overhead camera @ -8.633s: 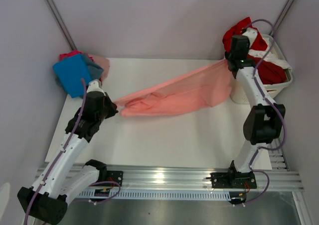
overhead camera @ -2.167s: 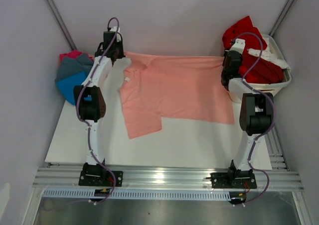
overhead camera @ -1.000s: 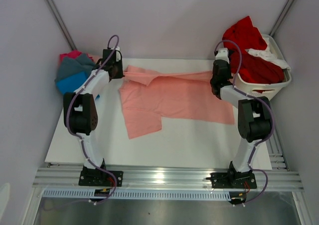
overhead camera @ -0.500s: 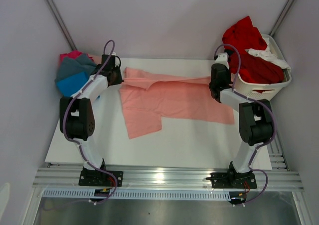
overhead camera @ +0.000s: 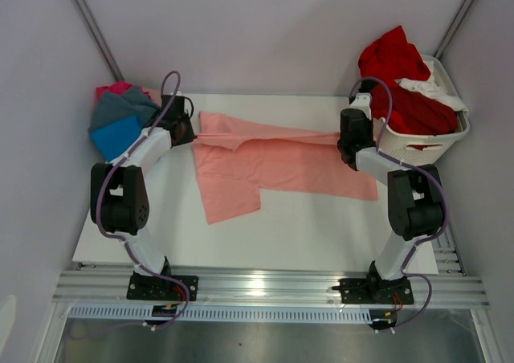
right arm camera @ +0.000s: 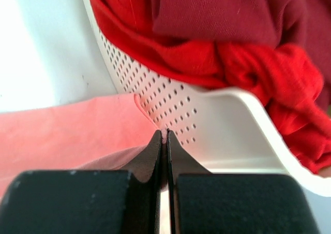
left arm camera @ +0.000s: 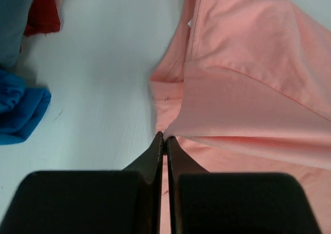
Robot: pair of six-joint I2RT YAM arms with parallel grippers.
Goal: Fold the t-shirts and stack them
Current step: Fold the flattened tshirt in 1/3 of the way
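On table [overhead camera: 321,226], salmon-pink t-shirt [overhead camera: 281,166] lies w/ long axis left-right.

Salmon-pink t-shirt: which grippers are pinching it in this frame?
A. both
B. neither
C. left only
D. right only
A: in the wrist views the left gripper and the right gripper each have their jaws shut on an edge of the salmon-pink t-shirt.
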